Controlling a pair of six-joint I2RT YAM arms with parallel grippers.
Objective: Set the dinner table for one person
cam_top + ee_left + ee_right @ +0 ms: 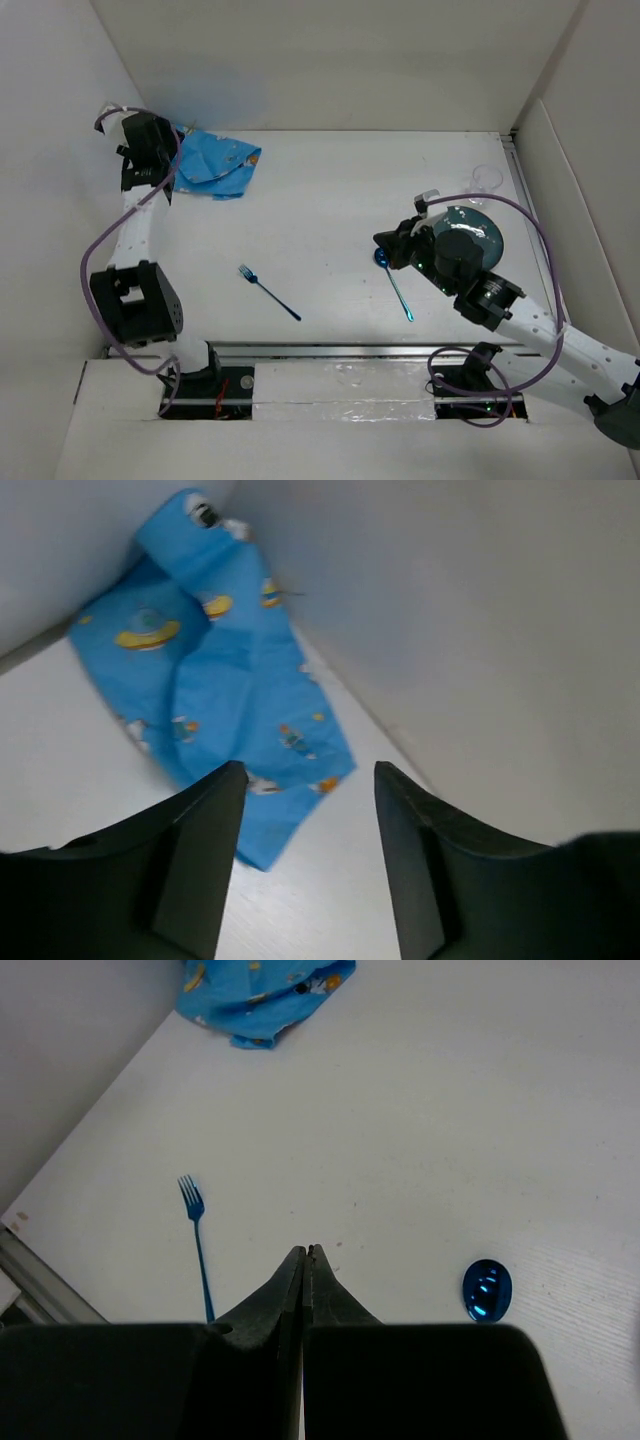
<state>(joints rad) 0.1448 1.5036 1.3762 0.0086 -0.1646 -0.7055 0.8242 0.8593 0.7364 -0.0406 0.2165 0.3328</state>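
While left hand (309,772) gapes (right hand (306,1252) closed, empty), dinner table (335,205) lies matte white.

One fork (270,293), one spoon (396,285) and one plate (489,228) were counted. One cloth (215,165) and one glass (487,180) were seen.
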